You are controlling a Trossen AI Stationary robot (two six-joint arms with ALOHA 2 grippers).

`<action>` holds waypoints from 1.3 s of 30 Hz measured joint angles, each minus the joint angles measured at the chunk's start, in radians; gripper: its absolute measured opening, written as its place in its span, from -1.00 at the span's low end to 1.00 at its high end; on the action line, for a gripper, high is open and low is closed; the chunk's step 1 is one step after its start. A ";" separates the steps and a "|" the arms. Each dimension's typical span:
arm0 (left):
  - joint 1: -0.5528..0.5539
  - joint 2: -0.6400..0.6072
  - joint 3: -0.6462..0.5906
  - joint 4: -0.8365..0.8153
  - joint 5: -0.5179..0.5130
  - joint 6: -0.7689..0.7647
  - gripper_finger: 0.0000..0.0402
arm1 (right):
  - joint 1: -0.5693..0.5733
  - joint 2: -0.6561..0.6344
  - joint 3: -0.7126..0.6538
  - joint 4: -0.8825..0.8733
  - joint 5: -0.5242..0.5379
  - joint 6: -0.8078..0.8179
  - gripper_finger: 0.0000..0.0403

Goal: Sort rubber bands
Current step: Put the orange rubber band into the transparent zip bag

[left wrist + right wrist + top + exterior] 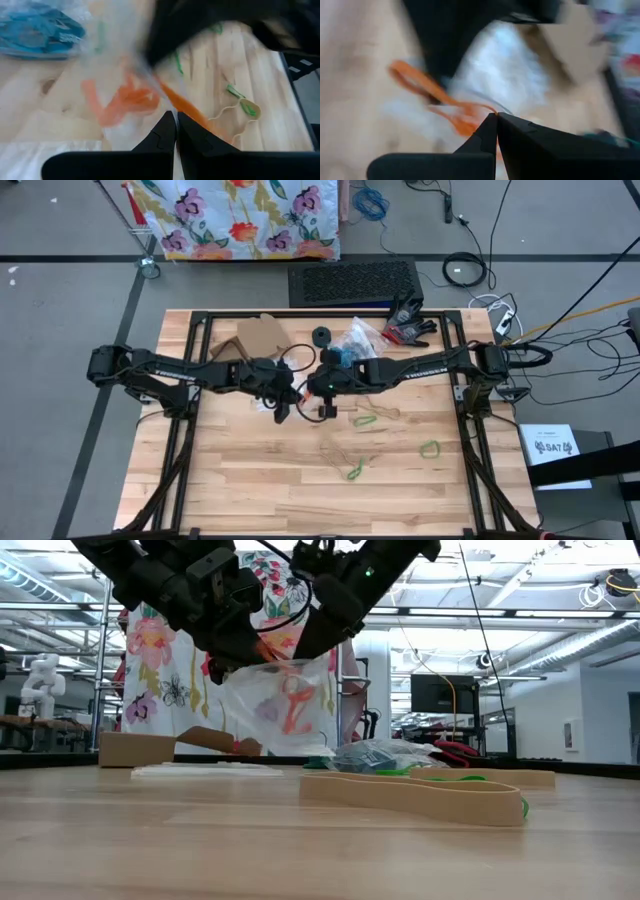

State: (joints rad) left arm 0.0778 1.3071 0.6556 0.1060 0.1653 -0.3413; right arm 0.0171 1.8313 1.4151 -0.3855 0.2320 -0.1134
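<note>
My table (250, 480) is pale wood in jointed strips, smooth and faintly satin; the frame (465, 395) bolted round it looks like matt black metal; above the table's middle I see a clear plastic bag (285, 705), thin, glossy and crinkled, with orange rubber bands (127, 100) inside, dull and soft-looking; on the table's near half lie green rubber bands (430, 448) and a tan rubber band (420, 796), smooth and matt; beyond the table's far edge hangs floral cloth (240, 215).
</note>
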 joint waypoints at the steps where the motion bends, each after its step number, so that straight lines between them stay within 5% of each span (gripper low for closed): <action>1: -0.003 0.000 0.000 0.000 0.009 -0.003 -0.94 | -0.001 0.000 0.000 -0.002 0.040 0.001 -1.00; 3: -0.009 0.000 0.000 0.001 0.018 -0.016 -0.94 | -0.003 0.000 0.000 -0.027 0.038 -0.003 -1.00; 8: -0.019 0.000 0.000 0.020 0.020 -0.020 -0.94 | -0.028 0.000 0.000 -0.125 -0.195 0.038 -1.00; 13: -0.022 0.000 0.000 0.052 0.011 -0.031 -0.94 | -0.056 0.000 0.000 -0.213 -0.238 0.132 -1.00; 19: -0.022 0.000 0.000 0.050 0.000 -0.051 -0.94 | -0.057 0.000 0.001 -0.216 -0.171 0.158 -1.00; 23: -0.022 0.000 0.000 0.031 -0.042 -0.073 -0.94 | -0.058 0.001 0.001 -0.214 -0.384 0.160 -1.00; 29: -0.022 0.000 0.000 0.045 -0.043 -0.072 -0.94 | -0.051 0.002 0.000 -0.155 -0.068 0.145 -1.00; 39: -0.028 0.000 0.000 0.041 -0.032 -0.098 -0.94 | -0.031 0.002 0.000 0.032 -0.139 0.072 -1.00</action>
State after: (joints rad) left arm 0.0498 1.3067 0.6556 0.1472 0.1329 -0.4393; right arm -0.0135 1.8336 1.4155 -0.3530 0.0927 -0.0410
